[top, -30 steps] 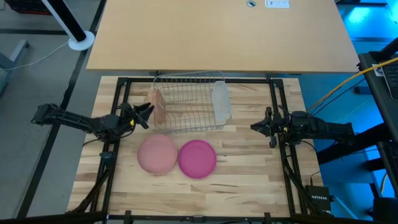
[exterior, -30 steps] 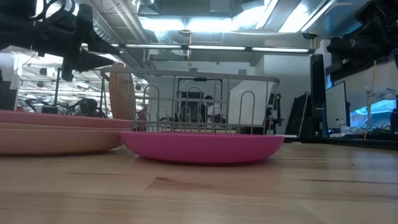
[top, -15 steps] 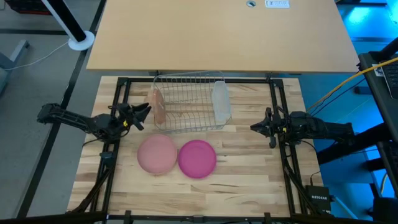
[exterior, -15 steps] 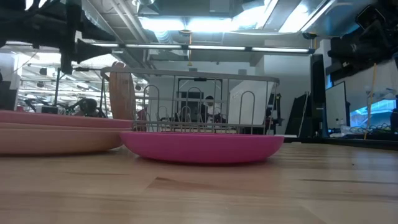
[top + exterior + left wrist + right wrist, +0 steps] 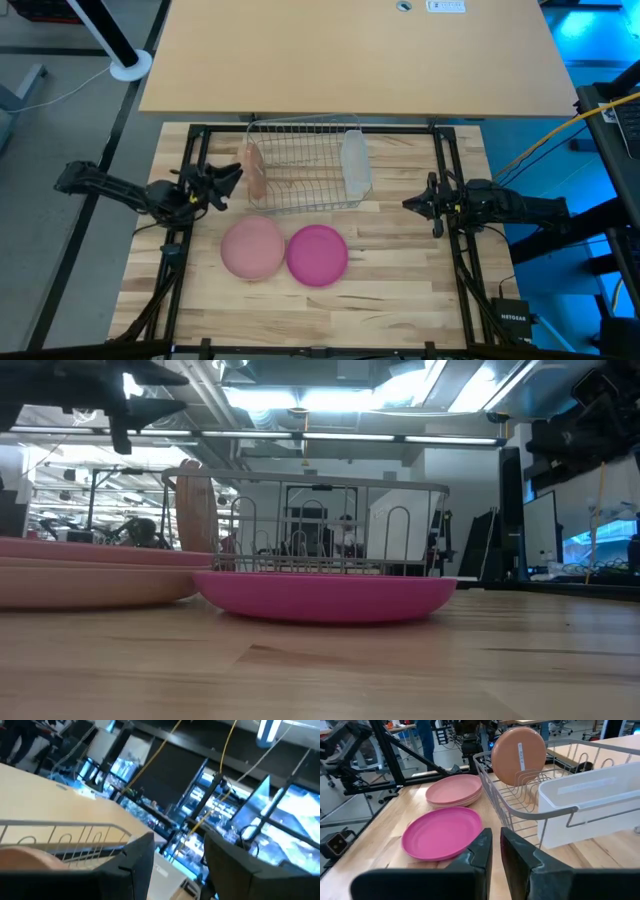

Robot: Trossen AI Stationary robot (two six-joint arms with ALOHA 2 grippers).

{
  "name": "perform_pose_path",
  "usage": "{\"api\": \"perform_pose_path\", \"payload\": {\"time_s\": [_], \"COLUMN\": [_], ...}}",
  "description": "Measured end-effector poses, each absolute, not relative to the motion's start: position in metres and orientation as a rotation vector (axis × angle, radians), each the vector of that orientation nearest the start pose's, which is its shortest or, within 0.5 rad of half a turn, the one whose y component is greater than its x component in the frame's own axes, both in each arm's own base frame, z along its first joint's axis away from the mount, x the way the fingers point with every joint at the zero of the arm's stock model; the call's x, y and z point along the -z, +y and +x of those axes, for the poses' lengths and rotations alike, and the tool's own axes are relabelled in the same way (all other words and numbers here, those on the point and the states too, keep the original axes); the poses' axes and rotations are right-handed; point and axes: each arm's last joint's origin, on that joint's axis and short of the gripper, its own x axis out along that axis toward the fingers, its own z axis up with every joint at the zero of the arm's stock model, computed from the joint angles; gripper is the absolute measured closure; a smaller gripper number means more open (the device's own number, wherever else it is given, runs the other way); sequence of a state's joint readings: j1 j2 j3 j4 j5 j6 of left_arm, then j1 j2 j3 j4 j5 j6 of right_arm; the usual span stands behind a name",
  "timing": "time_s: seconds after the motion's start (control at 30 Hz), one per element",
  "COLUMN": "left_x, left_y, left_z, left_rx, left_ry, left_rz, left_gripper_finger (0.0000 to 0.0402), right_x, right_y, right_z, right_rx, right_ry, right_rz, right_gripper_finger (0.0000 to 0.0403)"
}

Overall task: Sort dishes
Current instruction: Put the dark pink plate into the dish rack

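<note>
1. At the left of the high view, the left gripper [image 5: 232, 178] is seen with its fingers parted and nothing held, just beside the rack [image 5: 300, 165].
2. In the rack's left end, the tan plate [image 5: 256, 170] is stood on edge.
3. Below the rack, the pale pink plate [image 5: 251, 247] and the magenta plate [image 5: 317, 255] are laid flat, side by side.
4. At the right, the right gripper [image 5: 408, 203] is held closed and empty.

Only "NETGEAR" is legible, on a small black box [image 5: 512, 320] beside the table.
</note>
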State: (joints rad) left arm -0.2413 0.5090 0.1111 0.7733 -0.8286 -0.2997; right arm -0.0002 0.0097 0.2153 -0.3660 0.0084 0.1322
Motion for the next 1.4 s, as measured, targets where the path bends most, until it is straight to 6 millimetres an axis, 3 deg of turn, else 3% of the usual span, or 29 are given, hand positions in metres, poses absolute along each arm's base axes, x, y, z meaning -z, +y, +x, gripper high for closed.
{"api": "perform_pose_path", "payload": {"time_s": [0.27,0.37,0.47,0.6,0.83,1.07,1.23,1.4], "left_x": [-0.218,-0.230,-0.252,-0.280,-0.301,-0.285,-0.260,-0.225], "left_y": [-0.008,-0.010,-0.017,-0.040,-0.090,-0.139,-0.161,-0.175], "left_z": [0.140,0.145,0.152,0.166,0.206,0.261,0.297,0.320], "left_rx": [-0.567,-0.527,-0.366,-0.094,0.055,0.105,0.101,0.090], "left_ry": [-0.366,-0.383,-0.403,-0.325,-0.033,0.146,0.235,0.400], "left_rz": [-0.455,-0.452,-0.403,-0.299,-0.190,-0.053,-0.010,0.002], "left_gripper_finger": [0.0237,0.0237,0.0237,0.0237,0.0237,0.0237,0.0237,0.0237], "right_x": [-0.199,-0.199,-0.199,-0.199,-0.199,-0.199,-0.199,-0.199], "right_y": [0.000,0.000,0.000,0.000,0.000,0.000,0.000,0.000], "right_z": [0.079,0.079,0.079,0.079,0.079,0.079,0.079,0.079], "right_rx": [0.020,0.021,0.022,0.022,0.023,0.023,0.022,0.020], "right_ry": [0.159,0.159,0.159,0.162,0.162,0.162,0.162,0.163], "right_rz": [0.131,0.131,0.131,0.131,0.131,0.131,0.131,0.132], "right_gripper_finger": [0.0358,0.0358,0.0358,0.0358,0.0358,0.0358,0.0358,0.0358]}}
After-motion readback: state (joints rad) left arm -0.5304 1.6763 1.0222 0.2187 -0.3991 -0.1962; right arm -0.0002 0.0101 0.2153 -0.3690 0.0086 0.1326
